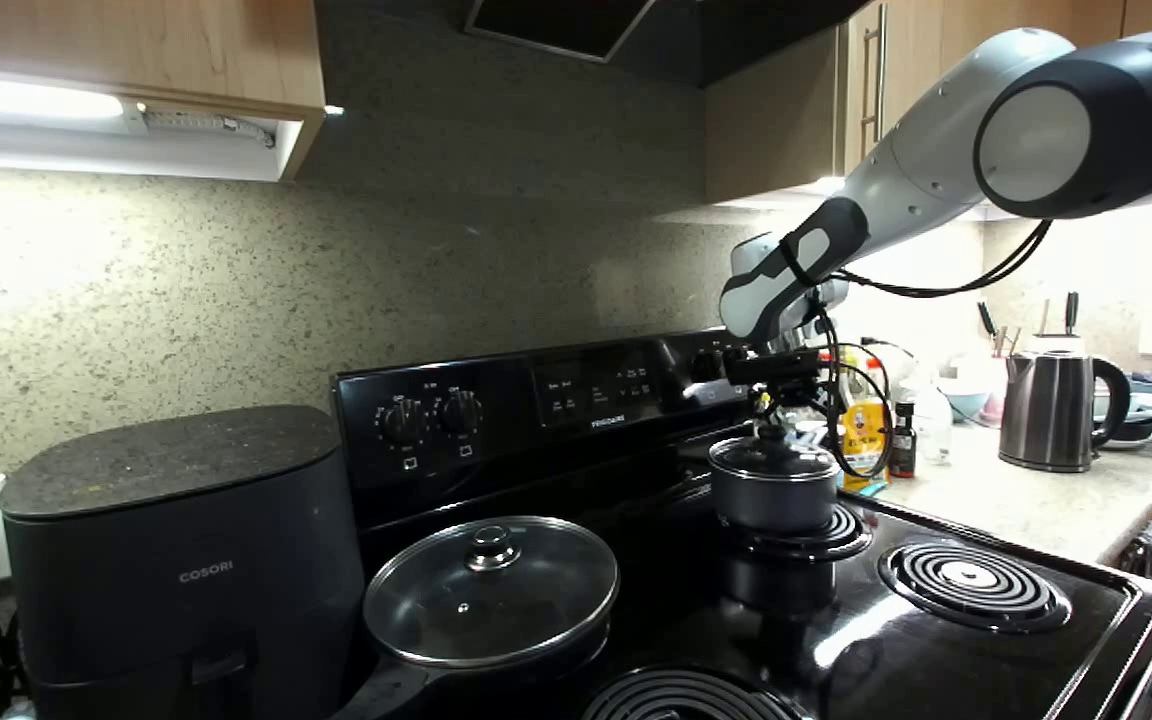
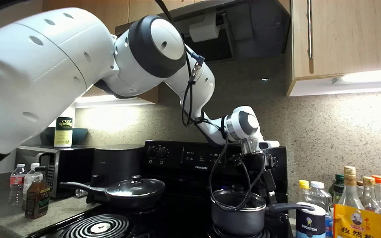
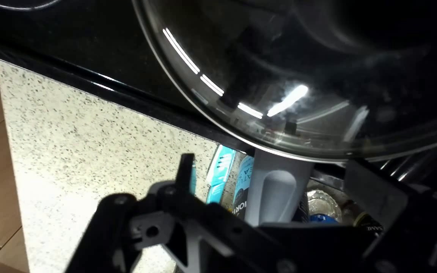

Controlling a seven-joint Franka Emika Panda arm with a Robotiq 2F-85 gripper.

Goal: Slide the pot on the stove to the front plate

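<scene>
The pot is a dark grey saucepan with a rimmed lid, standing on a rear coil burner of the black stove. It also shows in an exterior view. Its grey handle points out over the counter edge. My gripper is above the handle, beside the pot. In the wrist view my gripper is open, with the handle between its fingers and a gap on each side. The depth is hard to judge. The front plate, a bare coil burner, lies in front of the pot.
A frying pan with a glass lid sits on the stove near another coil burner. A salt canister stands under the handle's end, with several bottles beyond. A dark air fryer and a kettle flank the stove.
</scene>
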